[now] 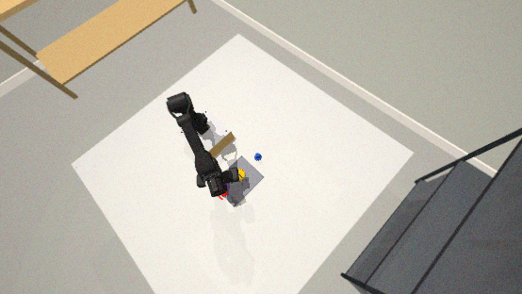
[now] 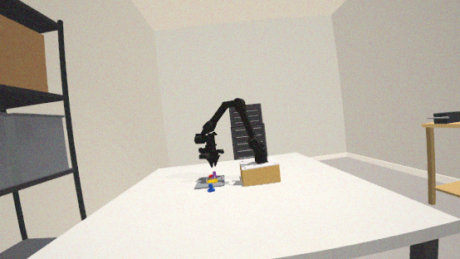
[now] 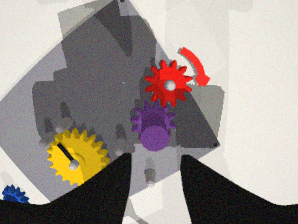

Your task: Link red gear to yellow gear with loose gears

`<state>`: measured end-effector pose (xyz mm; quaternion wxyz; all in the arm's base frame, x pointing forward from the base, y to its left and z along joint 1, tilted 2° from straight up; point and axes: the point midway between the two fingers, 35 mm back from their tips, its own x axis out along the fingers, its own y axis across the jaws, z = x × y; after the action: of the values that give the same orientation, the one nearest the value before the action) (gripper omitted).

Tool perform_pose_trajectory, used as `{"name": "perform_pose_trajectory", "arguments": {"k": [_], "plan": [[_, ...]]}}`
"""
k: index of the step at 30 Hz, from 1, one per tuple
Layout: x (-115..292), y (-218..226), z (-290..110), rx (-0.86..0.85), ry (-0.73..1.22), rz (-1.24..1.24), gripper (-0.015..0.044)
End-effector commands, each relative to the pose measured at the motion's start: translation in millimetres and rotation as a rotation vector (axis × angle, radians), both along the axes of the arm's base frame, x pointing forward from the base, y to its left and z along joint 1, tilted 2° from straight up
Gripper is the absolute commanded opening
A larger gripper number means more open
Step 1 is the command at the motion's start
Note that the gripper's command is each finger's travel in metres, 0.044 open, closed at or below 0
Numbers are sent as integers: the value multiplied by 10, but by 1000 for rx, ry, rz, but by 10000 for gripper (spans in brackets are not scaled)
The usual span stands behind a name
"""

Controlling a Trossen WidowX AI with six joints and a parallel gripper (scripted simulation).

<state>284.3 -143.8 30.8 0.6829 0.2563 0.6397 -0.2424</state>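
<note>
The grey board [image 1: 254, 177] [image 3: 22, 107] carries the red gear [image 3: 167, 92] and the yellow gear [image 1: 241, 174] [image 2: 212, 181] [image 3: 90, 150] with its black stripe. A purple gear [image 3: 154, 117] with a round knob is on the board beside the red gear, their teeth close together; whether it sits fully flat is hard to tell. Bare pegs show between purple and yellow, below purple, and beyond yellow in the wrist view. A blue gear [image 1: 257, 156] [image 2: 211, 188] [image 3: 14, 195] stands on the table off the board. My gripper [image 2: 212, 166] [image 3: 156, 160] is partly open and empty, above the purple knob.
The red arrow [image 3: 199, 66] curves beside the red gear. A wooden block [image 1: 222, 144] [image 2: 261, 175] stands near the arm's base, beside the board. Shelving and a wooden bench stand away from the table.
</note>
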Motion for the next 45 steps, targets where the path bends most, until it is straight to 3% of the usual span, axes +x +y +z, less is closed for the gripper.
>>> {"name": "perform_pose_trajectory", "arguments": {"k": [1, 5, 13, 21, 45], "plan": [[-4, -3, 106, -4, -5, 15, 140], [86, 210, 41, 10, -9, 30, 245], [293, 1161, 44, 26, -6, 66, 440], [258, 2193, 41, 17, -8, 58, 440], [299, 2227, -324, 17, -8, 57, 440]]}}
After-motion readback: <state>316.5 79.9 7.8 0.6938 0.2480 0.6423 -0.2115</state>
